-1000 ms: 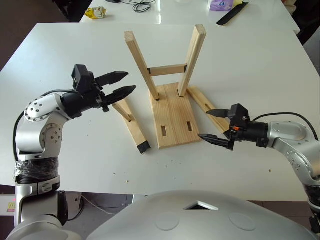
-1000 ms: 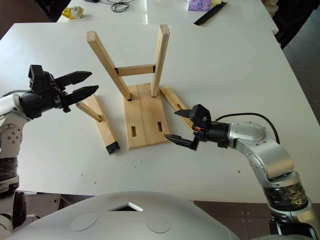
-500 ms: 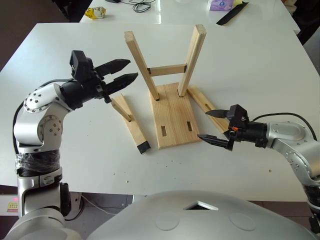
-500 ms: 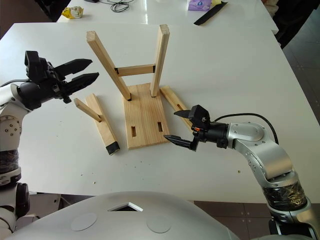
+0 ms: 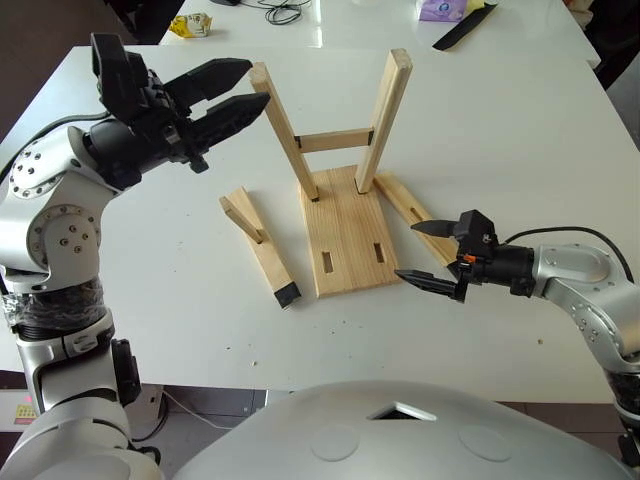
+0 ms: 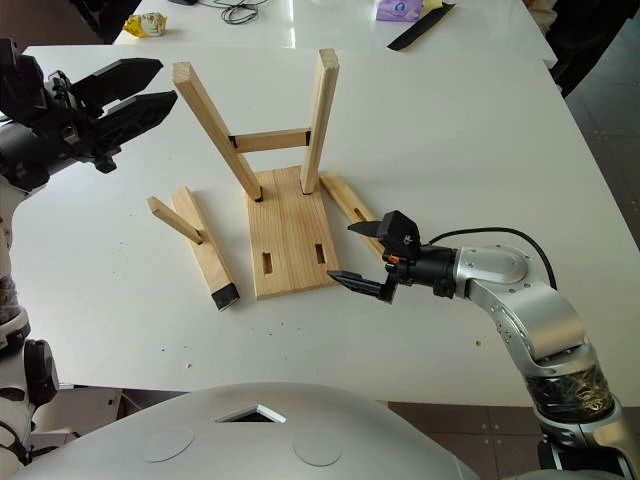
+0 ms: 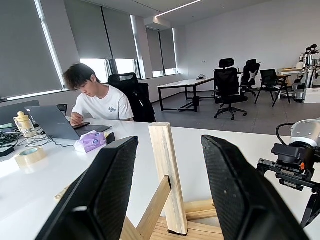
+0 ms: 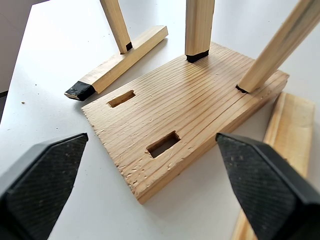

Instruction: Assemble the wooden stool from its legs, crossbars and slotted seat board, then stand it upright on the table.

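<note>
The slotted seat board [image 5: 345, 235] lies flat mid-table with two legs [image 5: 284, 128] [image 5: 384, 118] standing in its far slots, joined by a crossbar [image 5: 334, 140]. Its two near slots [image 8: 164, 142] are bare. A loose leg-and-crossbar piece [image 5: 262, 240] lies to its left, and another loose leg [image 5: 412, 215] lies along its right side. My left gripper [image 5: 235, 90] is open, raised just left of the left leg's top. My right gripper [image 5: 428, 252] is open, low over the table by the board's near right corner.
At the table's far edge lie a yellow packet [image 5: 192, 25], cables [image 5: 285, 12], a purple tissue pack [image 5: 441, 10] and a dark strap [image 5: 463, 30]. A roll of tape [image 7: 26, 156] sits there too. Bare table spreads left and right of the stool parts.
My left arm has risen and swung toward the far side, bringing its open gripper from beside the loose left piece up to the left leg's top. The right arm has stayed still.
</note>
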`<state>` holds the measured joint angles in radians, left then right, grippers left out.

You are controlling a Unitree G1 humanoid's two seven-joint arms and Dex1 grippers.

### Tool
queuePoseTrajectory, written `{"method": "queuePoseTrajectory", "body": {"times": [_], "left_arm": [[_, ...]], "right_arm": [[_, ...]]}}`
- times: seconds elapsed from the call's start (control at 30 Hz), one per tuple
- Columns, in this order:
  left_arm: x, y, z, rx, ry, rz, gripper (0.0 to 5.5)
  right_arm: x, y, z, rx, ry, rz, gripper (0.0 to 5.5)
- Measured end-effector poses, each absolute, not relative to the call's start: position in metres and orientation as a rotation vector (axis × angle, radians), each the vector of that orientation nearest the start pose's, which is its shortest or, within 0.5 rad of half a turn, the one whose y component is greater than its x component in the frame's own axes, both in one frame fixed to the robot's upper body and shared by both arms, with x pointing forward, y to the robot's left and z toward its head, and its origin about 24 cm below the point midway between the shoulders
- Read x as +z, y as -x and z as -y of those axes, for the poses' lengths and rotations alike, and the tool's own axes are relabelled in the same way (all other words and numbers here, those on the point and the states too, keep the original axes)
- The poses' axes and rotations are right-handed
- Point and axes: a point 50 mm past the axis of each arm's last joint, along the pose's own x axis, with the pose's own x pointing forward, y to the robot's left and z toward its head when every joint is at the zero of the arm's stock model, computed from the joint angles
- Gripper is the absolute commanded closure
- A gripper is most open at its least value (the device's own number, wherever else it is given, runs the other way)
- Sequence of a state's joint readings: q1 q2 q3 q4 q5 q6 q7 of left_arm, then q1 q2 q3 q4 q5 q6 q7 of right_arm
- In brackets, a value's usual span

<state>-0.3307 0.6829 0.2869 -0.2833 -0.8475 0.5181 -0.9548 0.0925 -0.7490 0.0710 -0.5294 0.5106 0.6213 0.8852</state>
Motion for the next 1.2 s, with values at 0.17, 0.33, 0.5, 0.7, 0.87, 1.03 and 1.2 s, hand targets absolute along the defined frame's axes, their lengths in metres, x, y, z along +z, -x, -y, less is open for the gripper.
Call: {"method": "queuePoseTrajectory", "body": {"times": [0.17, 0.33, 0.5, 0.7, 0.87, 1.03, 1.2], "left_arm": [[0.207, -0.250, -0.216, -1.063, 0.008, 0.204, 3.14], [0.142, -0.244, -0.214, -1.051, 0.011, 0.024, 3.14], [0.129, -0.242, -0.209, -1.060, -0.008, 0.064, 3.14], [0.132, -0.247, -0.208, -1.060, 0.026, 0.066, 3.14], [0.151, -0.249, -0.204, -1.072, 0.076, 0.096, 3.14], [0.183, -0.252, -0.202, -1.082, 0.083, 0.183, 3.14], [0.204, -0.236, -0.188, -1.152, 0.101, 0.175, 3.14]], "right_arm": [[0.096, -0.190, 0.174, 1.145, 0.142, -0.437, 0.75], [0.095, -0.189, 0.173, 1.148, 0.139, -0.441, 0.75], [0.096, -0.189, 0.173, 1.155, 0.140, -0.444, 0.75], [0.097, -0.190, 0.173, 1.159, 0.143, -0.439, 0.75], [0.097, -0.190, 0.172, 1.153, 0.142, -0.437, 0.75], [0.097, -0.191, 0.172, 1.151, 0.138, -0.433, 0.75], [0.097, -0.191, 0.172, 1.151, 0.138, -0.429, 0.75]]}}
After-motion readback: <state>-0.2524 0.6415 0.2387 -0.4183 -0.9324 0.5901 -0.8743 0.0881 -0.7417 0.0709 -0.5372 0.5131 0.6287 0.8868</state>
